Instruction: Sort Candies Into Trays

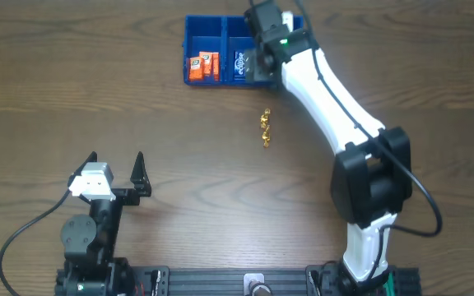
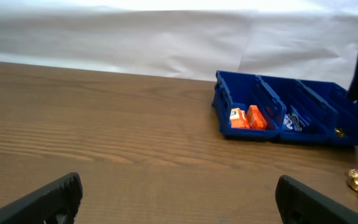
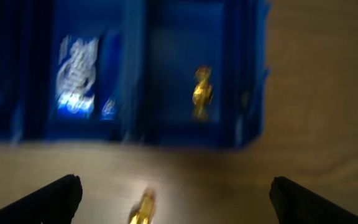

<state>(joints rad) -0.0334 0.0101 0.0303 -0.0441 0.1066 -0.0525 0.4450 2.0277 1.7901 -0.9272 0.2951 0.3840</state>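
The loose gold candies (image 1: 266,131) lie on the table (image 1: 97,99) at the centre of the top view, just below the blue tray (image 1: 206,31), which sits at the upper middle of the frame. There look to be two, one under the other, and their line runs up and down the picture. The right gripper (image 3: 174,190) hangs over the near edge of the tray's right-hand end, its fingers spread wide with nothing between them. From its own camera one loose candy (image 3: 142,210) sits just in front of the gap between the fingers, on the table side of the tray wall (image 3: 135,74). That candy's long axis seems to point away from the gripper toward the tray, so the fingers would probably close across its narrow width. In the compartment just beyond lies a gold candy already in place (image 3: 202,93), with a blue-wrapped candy (image 3: 76,59) one compartment over and orange candies (image 1: 203,66) in the tray's left compartment. The left gripper (image 1: 115,167) stands at the lower left of the top view, fingers apart and empty, well apart from the loose candies. By this layout the right arm is clearly the nearer one: its next move looks like a short pull back and down.
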